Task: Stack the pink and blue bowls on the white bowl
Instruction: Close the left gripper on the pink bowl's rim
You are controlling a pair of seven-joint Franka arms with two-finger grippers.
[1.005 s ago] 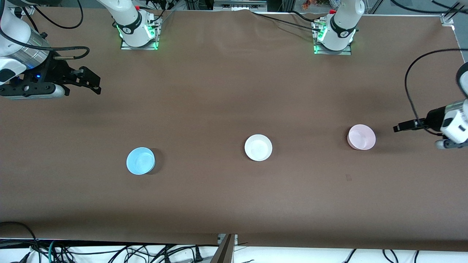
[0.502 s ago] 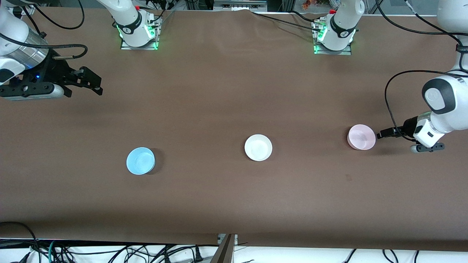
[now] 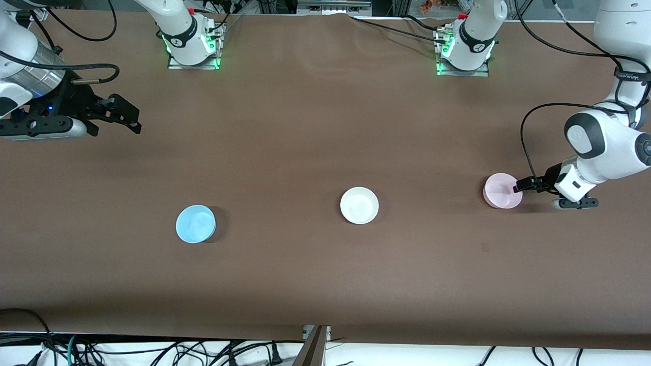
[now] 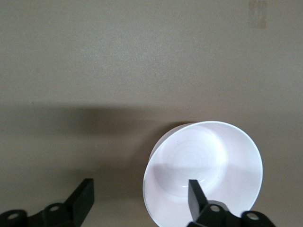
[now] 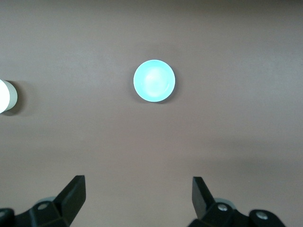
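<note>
The pale pink bowl (image 3: 501,190) stands upright on the table toward the left arm's end. My left gripper (image 3: 520,186) is open at its rim. In the left wrist view one finger (image 4: 195,194) is over the inside of the pink bowl (image 4: 208,161) and the other finger is outside it, so the jaws straddle the wall. The white bowl (image 3: 359,205) stands mid-table. The sky-blue bowl (image 3: 195,223) stands toward the right arm's end. My right gripper (image 3: 124,116) is open and empty above the table. Its wrist view shows the blue bowl (image 5: 154,80) and the white bowl's edge (image 5: 4,96).
The brown table cover (image 3: 305,127) is bare apart from the three bowls. The two arm bases (image 3: 192,46) (image 3: 464,51) stand along the edge farthest from the front camera. Cables (image 3: 152,351) hang below the edge nearest it.
My left gripper has moved in from the table's end to the pink bowl's rim, and one finger now overlaps the bowl. The right arm has barely moved. The bowls have not moved.
</note>
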